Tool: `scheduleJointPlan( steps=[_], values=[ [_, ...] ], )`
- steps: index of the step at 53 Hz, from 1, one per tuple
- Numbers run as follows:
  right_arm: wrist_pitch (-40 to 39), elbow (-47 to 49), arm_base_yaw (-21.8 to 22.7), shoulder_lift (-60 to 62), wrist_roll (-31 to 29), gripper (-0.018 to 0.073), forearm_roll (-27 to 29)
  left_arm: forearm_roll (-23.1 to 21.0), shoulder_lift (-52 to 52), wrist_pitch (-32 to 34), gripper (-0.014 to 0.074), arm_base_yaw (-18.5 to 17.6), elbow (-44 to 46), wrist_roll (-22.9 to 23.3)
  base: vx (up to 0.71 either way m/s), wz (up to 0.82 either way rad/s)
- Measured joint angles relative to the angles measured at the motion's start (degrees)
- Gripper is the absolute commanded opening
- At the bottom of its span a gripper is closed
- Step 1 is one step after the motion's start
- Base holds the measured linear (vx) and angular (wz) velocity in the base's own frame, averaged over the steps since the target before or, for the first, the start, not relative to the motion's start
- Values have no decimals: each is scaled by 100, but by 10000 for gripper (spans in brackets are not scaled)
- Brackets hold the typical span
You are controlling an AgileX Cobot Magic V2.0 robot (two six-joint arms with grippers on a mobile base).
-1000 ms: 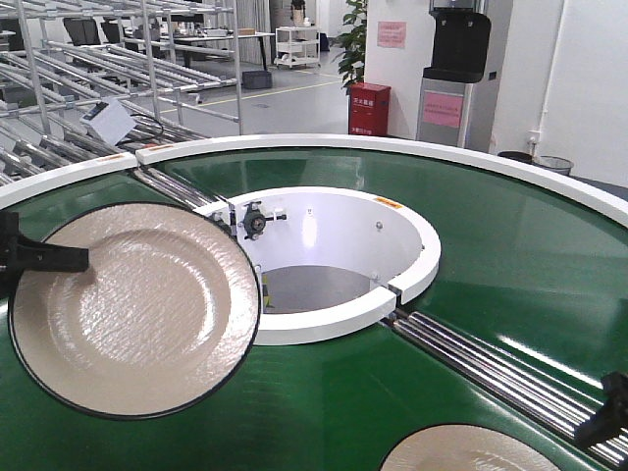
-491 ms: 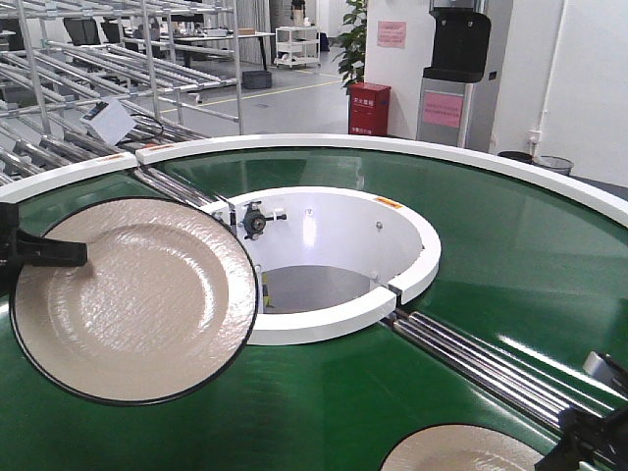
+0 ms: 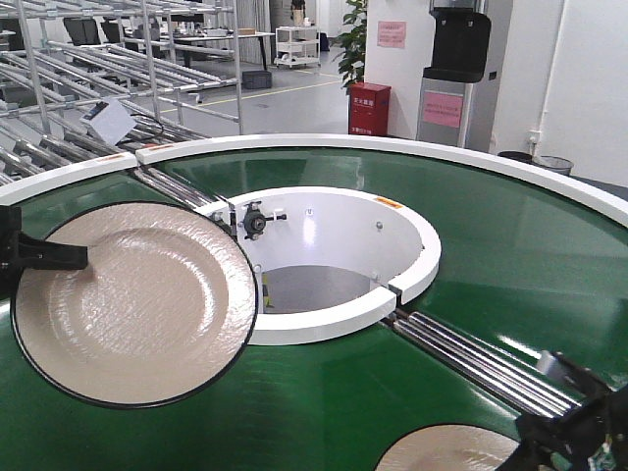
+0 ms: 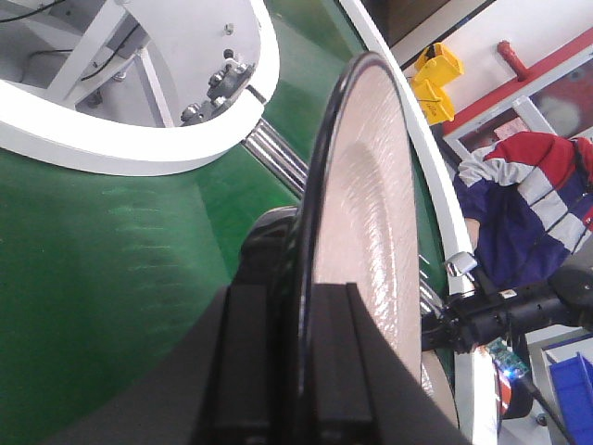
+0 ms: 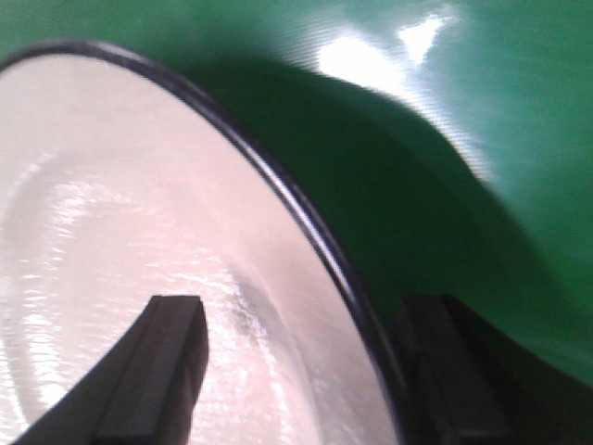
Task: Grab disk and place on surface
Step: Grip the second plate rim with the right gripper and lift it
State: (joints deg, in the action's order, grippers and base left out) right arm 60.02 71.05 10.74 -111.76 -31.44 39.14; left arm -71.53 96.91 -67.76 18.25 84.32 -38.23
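Round cream disk (image 3: 137, 299) with a thin black rim and a glossy, finely ribbed face, pinched at its edge by the left gripper (image 4: 278, 371) and held tilted over the dark green conveyor belt (image 3: 510, 255). The right gripper (image 5: 301, 371) has its jaws spread astride the rim of a second disk (image 5: 111, 232) (blurred view, apparently not touching).

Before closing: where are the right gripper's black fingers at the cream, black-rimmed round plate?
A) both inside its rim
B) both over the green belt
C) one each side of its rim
C: the right gripper straddles the rim of the cream, black-rimmed plate, one finger inside, one over the green belt.
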Motion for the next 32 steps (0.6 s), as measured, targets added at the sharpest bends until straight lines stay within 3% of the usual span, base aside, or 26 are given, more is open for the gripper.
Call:
scheduleJointPlan(
  steps=[10,32],
  values=[
    [120,21,-137,7,194,-16,90,6,0,-44,-8,0,0,0,0,0],
    [397,52,-95,147,164,-12,824,11,0,-105,-8,0,0,107,0,0]
  ],
)
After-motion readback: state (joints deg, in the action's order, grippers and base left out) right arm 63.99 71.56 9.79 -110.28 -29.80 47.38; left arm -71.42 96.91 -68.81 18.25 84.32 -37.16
